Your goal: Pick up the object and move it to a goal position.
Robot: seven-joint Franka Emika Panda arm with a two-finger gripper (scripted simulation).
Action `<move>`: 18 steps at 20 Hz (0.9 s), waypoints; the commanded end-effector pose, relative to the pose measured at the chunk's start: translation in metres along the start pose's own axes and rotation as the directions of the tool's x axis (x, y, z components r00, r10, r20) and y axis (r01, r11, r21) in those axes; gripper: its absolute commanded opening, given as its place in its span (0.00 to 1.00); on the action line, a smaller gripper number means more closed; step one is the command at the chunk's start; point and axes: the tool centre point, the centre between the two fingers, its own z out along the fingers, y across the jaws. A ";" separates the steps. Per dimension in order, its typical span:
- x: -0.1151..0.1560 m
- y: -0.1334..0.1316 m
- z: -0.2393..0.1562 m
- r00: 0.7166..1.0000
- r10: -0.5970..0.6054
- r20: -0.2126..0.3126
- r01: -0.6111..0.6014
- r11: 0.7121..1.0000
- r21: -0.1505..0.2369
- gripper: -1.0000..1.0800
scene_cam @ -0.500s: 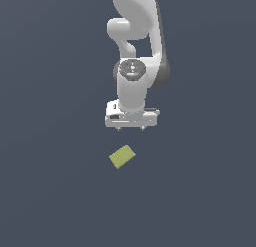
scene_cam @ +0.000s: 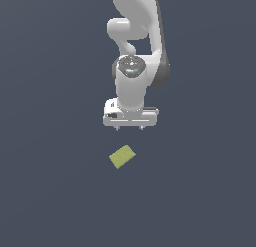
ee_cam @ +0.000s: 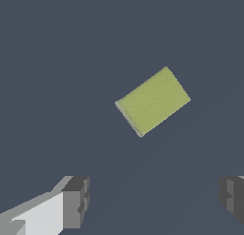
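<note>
Approach phase, nothing grasped yet. The olive block (scene_cam: 122, 156) lies flat on the dark floor (scene_cam: 45, 191), rotated diagonally, untouched. Its position matches the frame from 0.5 s ago: same spot, same yaw, so no contact so far.

What changed: not much. The gripper (scene_cam: 130, 127) sits at about the same height and lateral spot as 0.5 s earlier. Any descent or shift over that interval is too small to call from the exterior view. It hangs above the block, well apart vertically, and in that view the block sits slightly toward the exterior view's left of the gripper centre.

Jaws are spread wide. In the wrist view both fingertips (ee_cam: 76, 200) show at the frame's edges with a big gap between them and nothing in it. The block (ee_cam: 152, 101) is off the line joining the 2 tips, so the gripper is not yet centred over it.

Judgement:
- Still needs lateral alignment, then a straight descent.
- Block yaw does not match the finger axis; a wrist rotation would likely let the pads close across the short side.
- Block is thin, so the pads have to go nearly to the floor. Risk is a shallow pinch or pushing it sideways.
- No goal marker is visible in either view.
</note>
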 end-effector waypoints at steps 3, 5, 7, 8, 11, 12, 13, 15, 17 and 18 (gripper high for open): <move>0.001 0.001 -0.004 1.000 -0.004 -0.003 0.004 1.000 -0.004 0.96; 0.001 0.001 -0.003 1.000 -0.001 -0.003 0.001 1.000 -0.003 0.96; 0.002 0.001 -0.002 1.000 0.009 -0.003 -0.009 1.000 -0.002 0.96; 0.002 0.002 -0.001 1.000 0.016 -0.003 -0.016 1.000 -0.002 0.96; 0.005 0.003 0.002 0.999 0.046 -0.004 -0.046 0.999 0.000 0.96; 0.006 0.003 0.003 0.998 0.059 -0.004 -0.059 0.998 0.001 0.96; 0.007 0.003 0.004 0.997 0.073 -0.004 -0.073 0.997 0.002 0.96; 0.010 0.004 0.007 0.994 0.106 -0.005 -0.106 0.994 0.004 0.96; 0.013 0.006 0.011 0.989 0.145 -0.005 -0.145 0.989 0.006 0.96; 0.014 0.006 0.013 0.986 0.166 -0.006 -0.166 0.986 0.007 0.96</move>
